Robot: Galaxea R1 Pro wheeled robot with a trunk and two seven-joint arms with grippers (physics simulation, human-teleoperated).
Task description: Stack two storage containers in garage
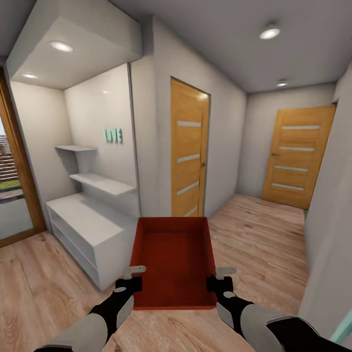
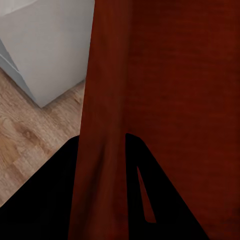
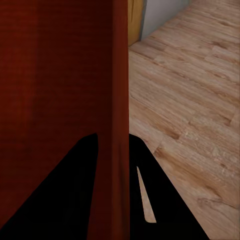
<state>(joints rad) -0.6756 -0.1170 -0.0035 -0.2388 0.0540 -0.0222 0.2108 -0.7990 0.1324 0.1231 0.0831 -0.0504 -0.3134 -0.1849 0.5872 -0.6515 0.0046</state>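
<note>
1 storage container, rigid and lidless, looks light; the left end effector and right end effector each clamp a thin side wall, a sensible hold.

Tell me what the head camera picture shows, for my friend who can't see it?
A robot carries an open red-orange storage container in front of it, its left claw and right claw each clamped on a side wall. It is in a hallway with a wood-plank floor, a white shelf unit on the left and two orange-brown doors ahead.
</note>
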